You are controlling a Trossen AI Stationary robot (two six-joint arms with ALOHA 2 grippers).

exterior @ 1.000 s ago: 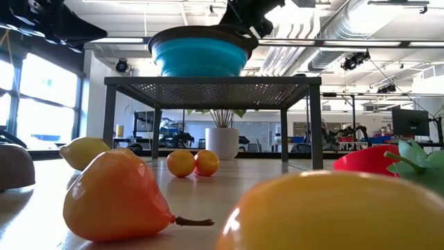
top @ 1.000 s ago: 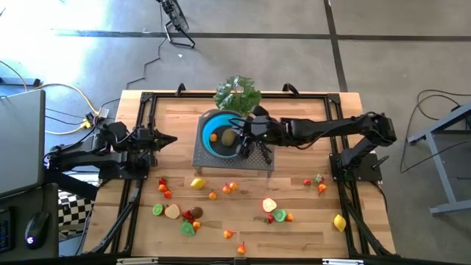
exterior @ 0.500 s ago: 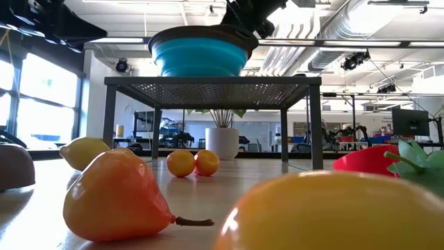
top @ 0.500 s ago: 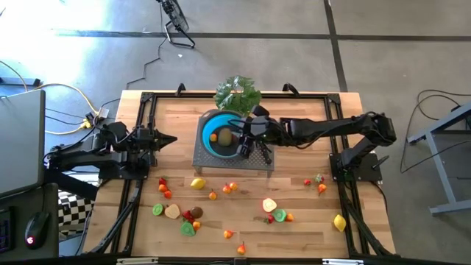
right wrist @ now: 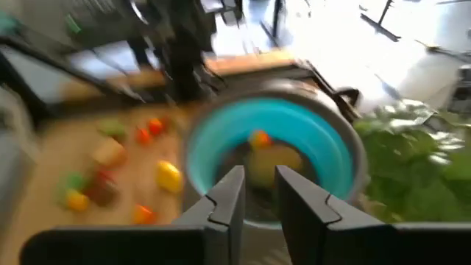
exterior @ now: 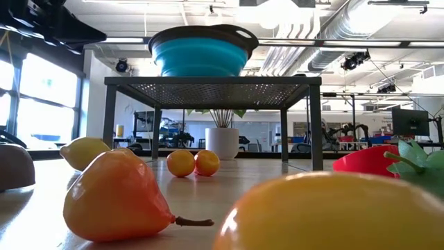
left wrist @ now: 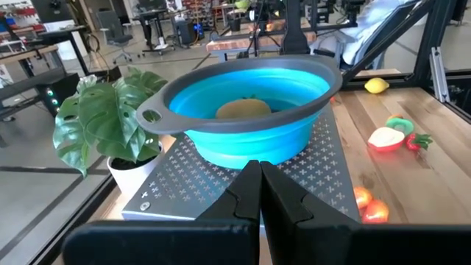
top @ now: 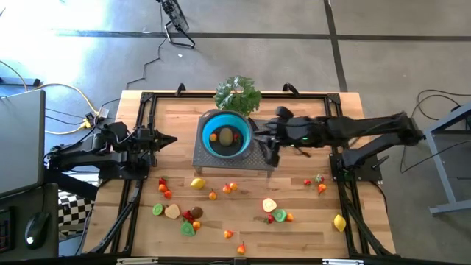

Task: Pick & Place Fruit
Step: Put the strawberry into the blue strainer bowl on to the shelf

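Overhead and wrist views. I saw the blue bowl standing on the perforated metal stand near the far edge of the table, beside the leafy green plant. Three pieces of the fruit lay inside it: a brownish-green one, a small orange one and a small red one. The remaining fruit lay scattered over the near half of the table, among them a lemon, a second lemon toward the right corner, and a cut slice. The right gripper hung just beside the bowl's right rim; its wrist view showed the fingers a narrow gap apart, with nothing between them. The left gripper waited at the left of the stand, fingers pressed together and empty.
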